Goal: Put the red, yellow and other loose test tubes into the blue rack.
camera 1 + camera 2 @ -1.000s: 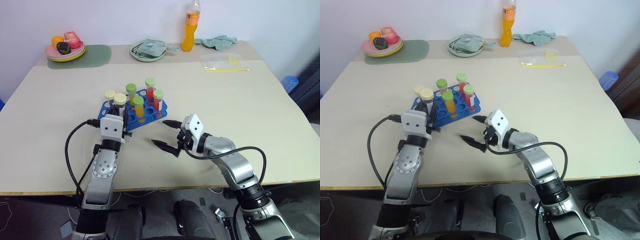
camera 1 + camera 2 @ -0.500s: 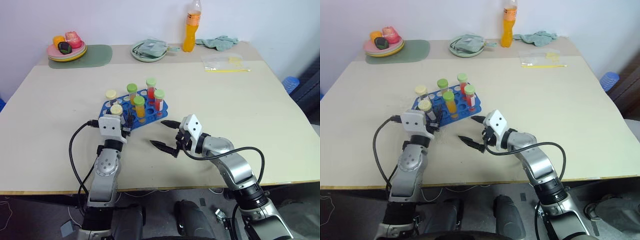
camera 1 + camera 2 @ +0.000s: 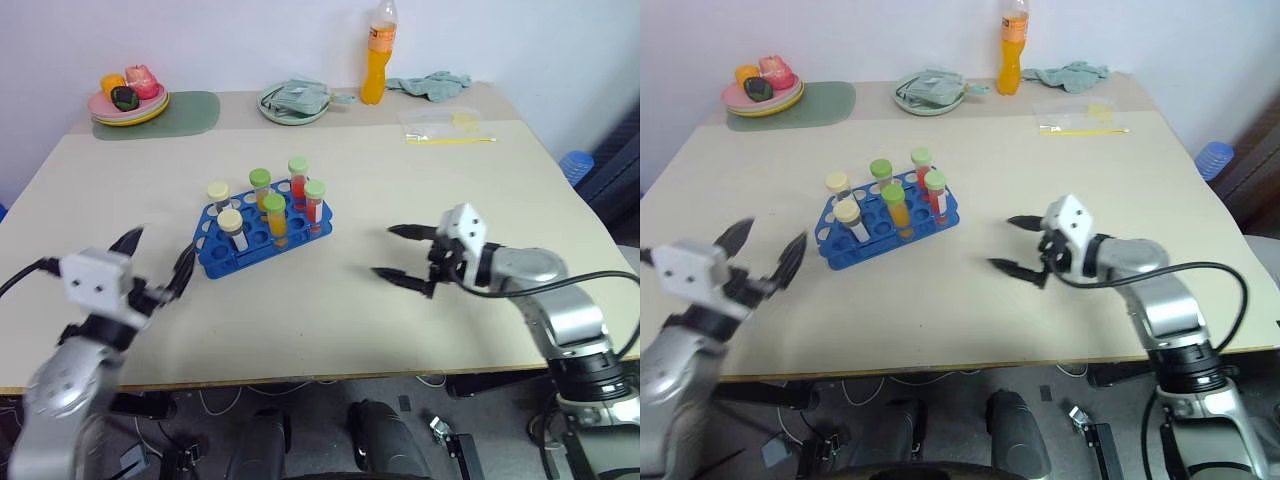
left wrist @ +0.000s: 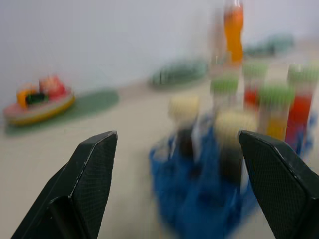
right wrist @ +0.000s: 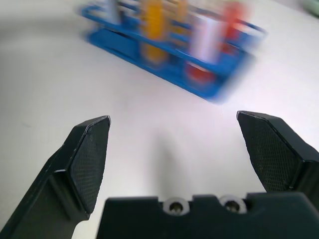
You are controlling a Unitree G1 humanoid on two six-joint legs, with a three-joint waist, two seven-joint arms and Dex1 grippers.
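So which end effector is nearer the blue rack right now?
Left. The left end effector sits just off the blue rack on its left side, while the right end effector is farther out on the bare table to the rack's right.

Even, bright light falls from overhead, with soft short shadows on the tabletop (image 3: pixel 400 180) and no glare. Motion blur smears the left gripper (image 3: pixel 160 268) near the tabletop's front left corner, and the rack (image 4: pixel 199 199) in both wrist views.
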